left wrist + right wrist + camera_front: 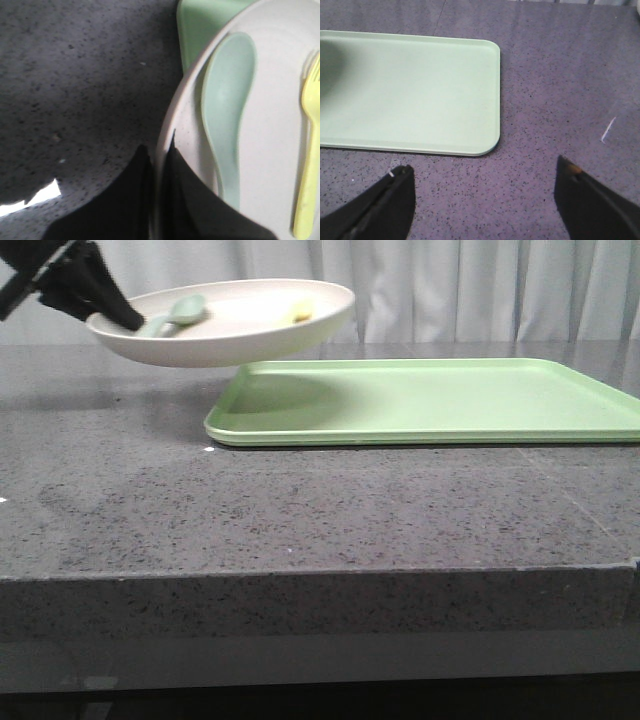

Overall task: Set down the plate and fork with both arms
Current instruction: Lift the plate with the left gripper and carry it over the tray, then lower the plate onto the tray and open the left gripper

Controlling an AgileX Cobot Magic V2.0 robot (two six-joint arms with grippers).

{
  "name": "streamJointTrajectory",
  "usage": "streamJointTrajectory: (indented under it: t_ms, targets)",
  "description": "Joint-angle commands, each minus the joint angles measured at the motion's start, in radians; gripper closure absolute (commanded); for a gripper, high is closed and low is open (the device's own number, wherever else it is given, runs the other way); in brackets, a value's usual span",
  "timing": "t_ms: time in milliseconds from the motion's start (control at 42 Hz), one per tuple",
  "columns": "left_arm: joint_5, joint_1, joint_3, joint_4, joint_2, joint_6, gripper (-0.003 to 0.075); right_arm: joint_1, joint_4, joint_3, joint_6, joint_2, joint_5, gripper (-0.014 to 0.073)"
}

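Observation:
The cream plate (240, 335) hangs in the air at the back left, tilted, its right part over the left end of the light-green tray (440, 400). My left gripper (128, 314) is shut on the plate's left rim (167, 135), one finger inside, one outside. In the plate lie a muted-green spoon (227, 105) and the pale-yellow fork (310, 165); both also show in the front view, the spoon (185, 310) and the fork (301, 311). My right gripper (485, 175) is open and empty above the bare counter, just off the tray's corner (485, 145).
The grey speckled counter (300, 510) runs to a front edge. The tray fills the back right of the counter. A small white mark (607, 130) lies on the counter near the right gripper.

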Motion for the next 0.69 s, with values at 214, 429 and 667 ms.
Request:
streamJointTrajectory:
  t_ms: [214,429,667]
  targets:
    - [-0.201,-0.207,-0.035,0.031,-0.057,-0.177,0.0738,-0.003,-0.013,-0.035,-0.005,0.005,-0.069,0.0001]
    - [-0.285,-0.304,-0.078,0.033,-0.009,-0.273,0.0738,-0.003,-0.013,-0.035,-0.005,0.005,-0.069,0.0001]
    - [-0.281,-0.39,-0.224,0.106,0.097,-0.413,0.0738,-0.003,-0.013,-0.035,-0.005,0.005,-0.069,0.0001]
